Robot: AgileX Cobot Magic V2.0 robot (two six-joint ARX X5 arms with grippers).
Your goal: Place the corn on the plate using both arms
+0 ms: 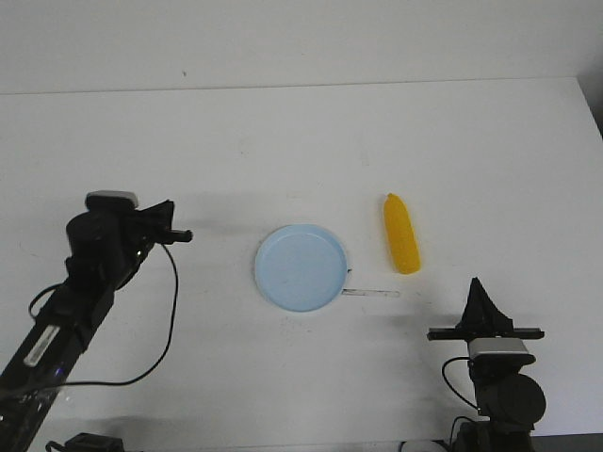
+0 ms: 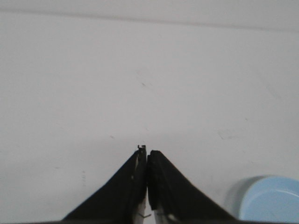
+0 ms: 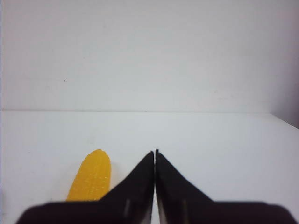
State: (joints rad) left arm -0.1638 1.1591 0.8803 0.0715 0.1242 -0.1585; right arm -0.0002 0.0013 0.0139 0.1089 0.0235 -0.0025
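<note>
Only front shows corn (image 1: 401, 235) beside plate (image 1: 302, 267) | left hand (image 2: 146, 151), right hand (image 3: 154, 152) closed, empty

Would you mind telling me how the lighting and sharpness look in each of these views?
Front view: even, bright light; the plate and corn are fairly sharp and cast faint shadows. Left wrist view: soft; the left gripper throws a dim shadow on the table. Right wrist view: the right gripper is blurred and the picture looks washed out.
</note>
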